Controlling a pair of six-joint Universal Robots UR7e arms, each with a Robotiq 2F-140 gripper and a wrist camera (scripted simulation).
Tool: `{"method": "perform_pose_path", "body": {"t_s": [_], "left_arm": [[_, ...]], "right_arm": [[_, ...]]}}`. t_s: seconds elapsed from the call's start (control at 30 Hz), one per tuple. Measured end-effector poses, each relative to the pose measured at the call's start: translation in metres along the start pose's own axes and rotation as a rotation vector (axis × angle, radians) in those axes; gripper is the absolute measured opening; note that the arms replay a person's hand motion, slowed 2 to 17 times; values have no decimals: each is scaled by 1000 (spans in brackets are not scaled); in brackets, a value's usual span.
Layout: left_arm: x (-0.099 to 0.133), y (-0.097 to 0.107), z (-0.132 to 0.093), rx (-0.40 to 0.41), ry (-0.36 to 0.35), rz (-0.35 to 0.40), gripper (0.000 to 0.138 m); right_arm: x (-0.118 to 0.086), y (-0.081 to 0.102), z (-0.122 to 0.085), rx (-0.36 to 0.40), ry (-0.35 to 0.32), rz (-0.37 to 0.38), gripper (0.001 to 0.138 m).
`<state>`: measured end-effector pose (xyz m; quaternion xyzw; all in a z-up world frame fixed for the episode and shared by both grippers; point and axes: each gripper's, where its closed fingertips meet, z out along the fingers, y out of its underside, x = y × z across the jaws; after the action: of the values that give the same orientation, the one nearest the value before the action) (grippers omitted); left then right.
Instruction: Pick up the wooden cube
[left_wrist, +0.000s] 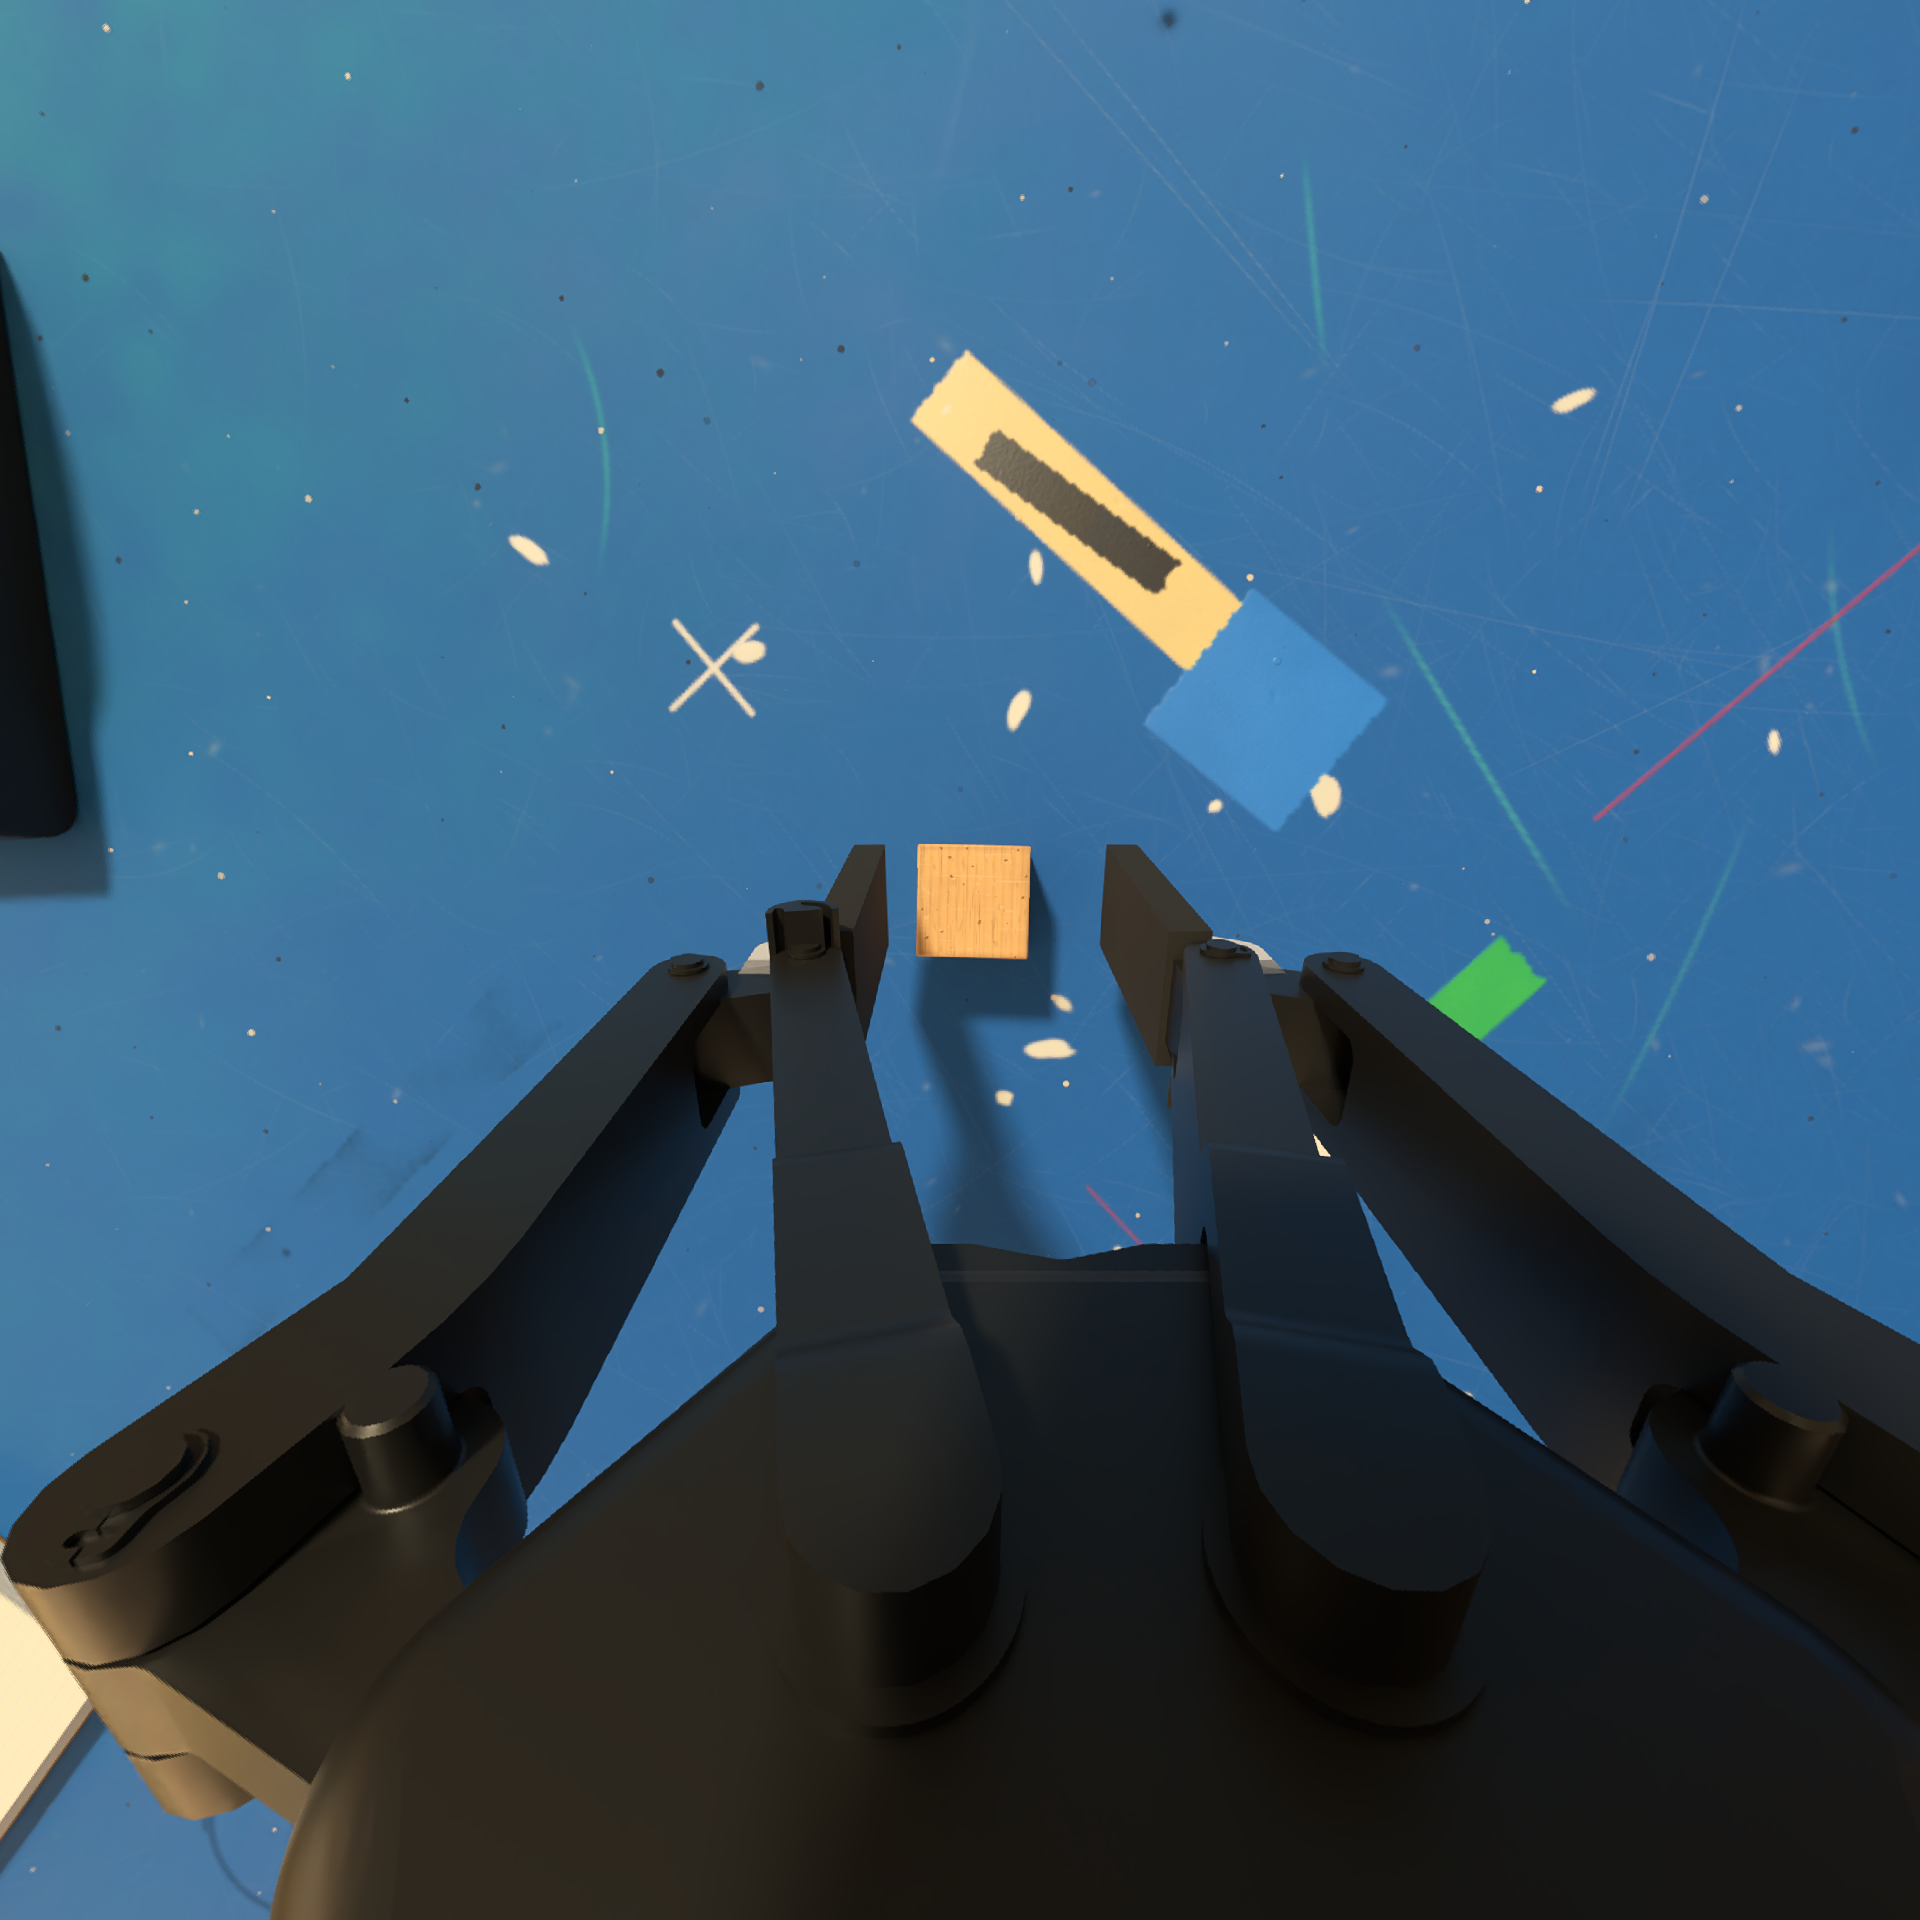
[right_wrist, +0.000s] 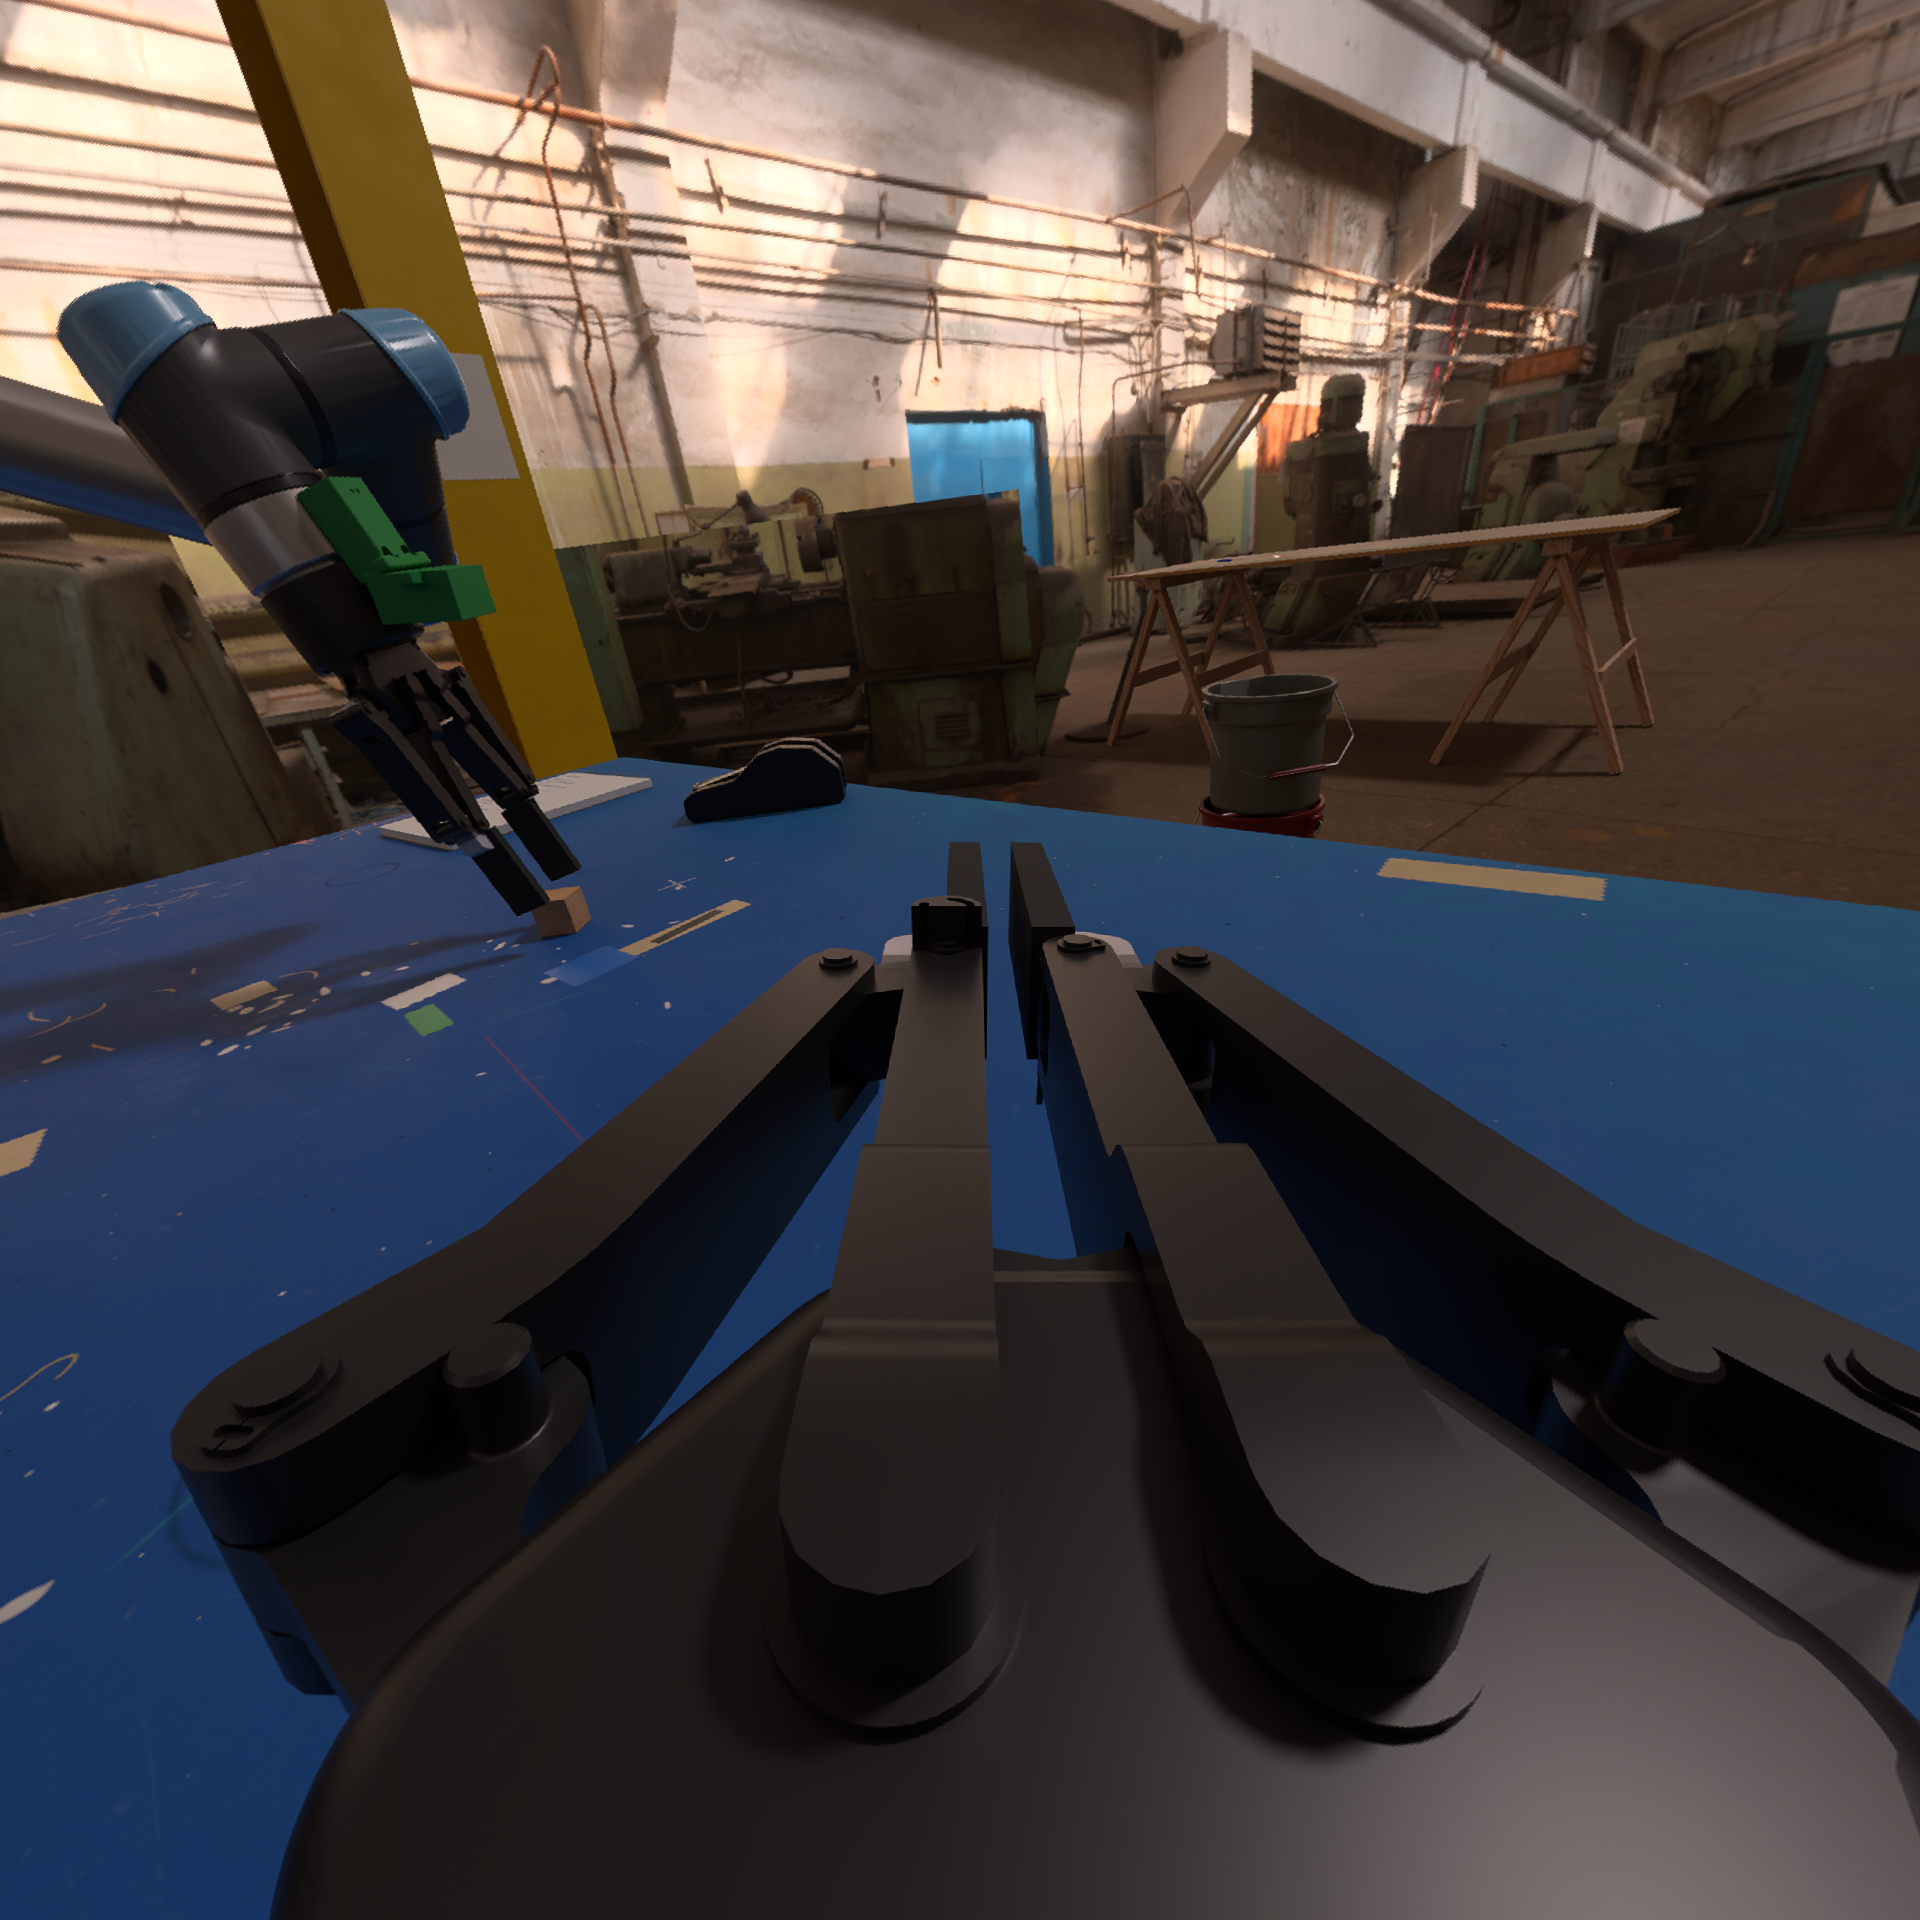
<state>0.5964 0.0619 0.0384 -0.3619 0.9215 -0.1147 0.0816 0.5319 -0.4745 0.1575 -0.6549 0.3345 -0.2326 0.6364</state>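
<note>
The wooden cube (left_wrist: 974, 901) is small and light brown and rests on the blue table (left_wrist: 416, 935). My left gripper (left_wrist: 992, 883) is open, with one finger on each side of the cube and small gaps between pads and cube. In the right wrist view the cube (right_wrist: 564, 912) sits at the tips of the left gripper (right_wrist: 540, 873), far left on the table. My right gripper (right_wrist: 995, 883) is shut and empty, hovering low over the table well away from the cube.
Flat tape patches lie past the cube: a tan strip with a dark bar (left_wrist: 1075, 509), a blue patch (left_wrist: 1265, 707), a green patch (left_wrist: 1486, 987). A dark object (right_wrist: 764, 779) and a white slab (right_wrist: 582, 795) lie near the far table edge.
</note>
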Motion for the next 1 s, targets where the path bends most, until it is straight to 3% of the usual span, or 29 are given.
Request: {"method": "perform_pose_path", "body": {"t_s": [1.0], "left_arm": [[-2, 1, 8, -21, 7, 13, 56]], "right_arm": [[-1, 2, 1, -6, -7, 10, 8]]}}
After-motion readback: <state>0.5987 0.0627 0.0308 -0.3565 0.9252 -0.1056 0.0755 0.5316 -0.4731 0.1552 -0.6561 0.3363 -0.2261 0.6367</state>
